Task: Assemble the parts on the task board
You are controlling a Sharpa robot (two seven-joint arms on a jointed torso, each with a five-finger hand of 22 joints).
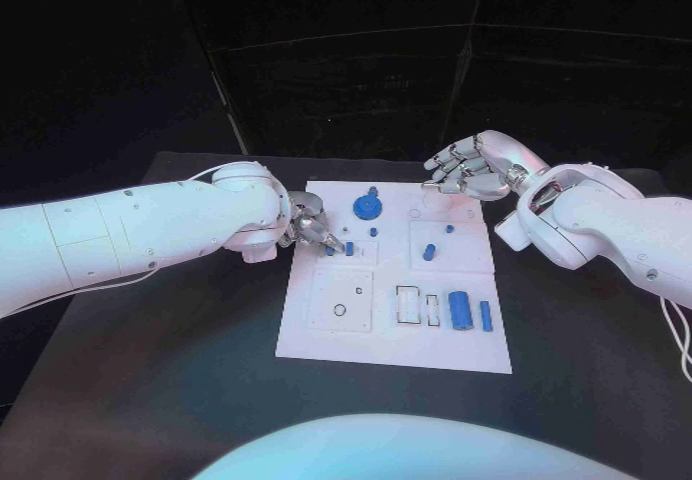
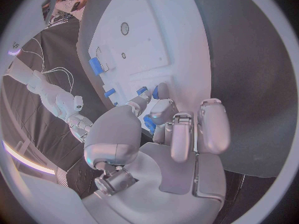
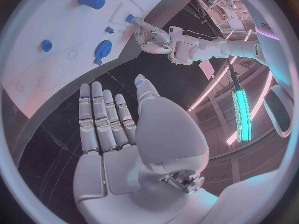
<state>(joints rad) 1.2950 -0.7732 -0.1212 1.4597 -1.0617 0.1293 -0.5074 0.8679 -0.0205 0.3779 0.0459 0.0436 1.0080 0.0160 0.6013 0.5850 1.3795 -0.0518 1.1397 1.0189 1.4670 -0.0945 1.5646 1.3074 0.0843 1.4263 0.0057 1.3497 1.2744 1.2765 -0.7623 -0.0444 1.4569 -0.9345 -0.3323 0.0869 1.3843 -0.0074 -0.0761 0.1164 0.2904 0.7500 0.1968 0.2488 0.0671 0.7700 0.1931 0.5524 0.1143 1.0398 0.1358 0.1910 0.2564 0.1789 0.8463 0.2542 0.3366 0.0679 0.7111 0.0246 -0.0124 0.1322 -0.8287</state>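
The white task board (image 1: 389, 335) lies mid-table. My left hand (image 1: 307, 232) hangs low over its left edge, thumb and a finger closed round a small blue part (image 1: 329, 249), seen between thumb and fingers (image 2: 149, 125) from the left wrist. My right hand (image 1: 469, 165) hovers past the board's far right corner, its fingers (image 3: 102, 119) straight and apart with nothing in them. On the board are a blue gear (image 1: 369, 207), a small peg (image 1: 374, 232), a blue cylinder (image 1: 460, 310) and a blue bar (image 1: 486, 316).
More small blue pieces sit at the board's middle (image 1: 428, 252) and right (image 1: 447, 228). Outlined slots (image 1: 410, 305) and a round hole (image 1: 340, 310) mark the near half. Black table (image 1: 159, 380) surrounds the board. The right wrist view shows the gear (image 3: 102, 49) and the left hand (image 3: 152, 37).
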